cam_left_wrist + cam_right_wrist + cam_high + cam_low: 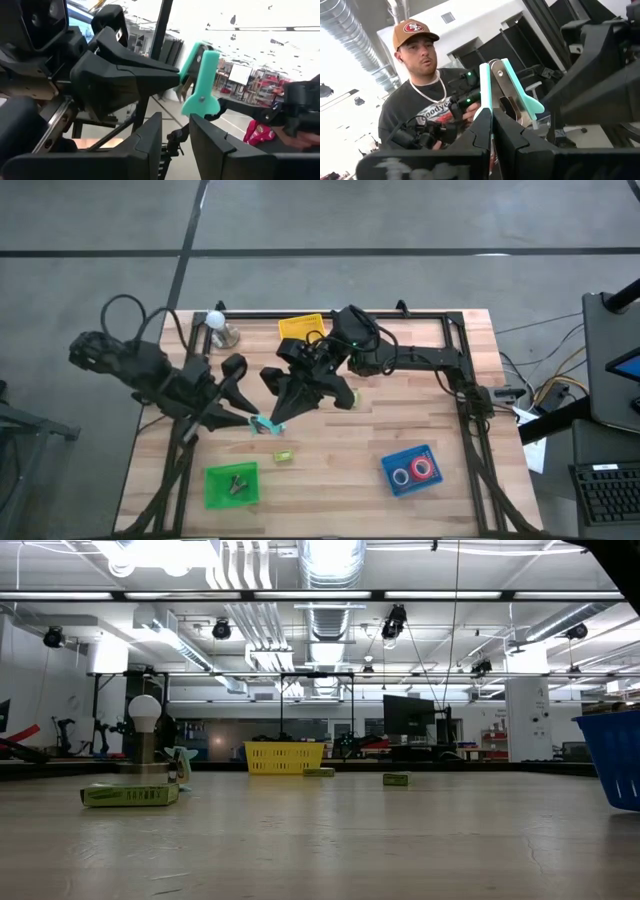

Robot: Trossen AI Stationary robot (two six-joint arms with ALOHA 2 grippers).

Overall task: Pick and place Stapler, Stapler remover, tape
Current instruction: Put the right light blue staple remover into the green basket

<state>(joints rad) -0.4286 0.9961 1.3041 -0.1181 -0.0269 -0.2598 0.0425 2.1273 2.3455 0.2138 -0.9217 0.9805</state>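
The teal stapler remover is up in the air over the table's middle, and my right gripper is shut on it. My left gripper faces it from the table's left. Its fingers stand apart just short of the remover's flared end. A small green box lies flat on the wood below them. One red tape roll and one whitish one lie in the blue tray at the near right. My right gripper pinches the stapler remover between its two fingers, across the teal handles, at the end nearest the fingers. The rest sticks out past the fingertips, clear of the table. My left gripper: whether it touches the flared end, I cannot tell.
A green tray with a small dark item sits near the front left. A yellow basket and a bulb-shaped object stand at the far edge. A person holding controllers stands beyond the table.
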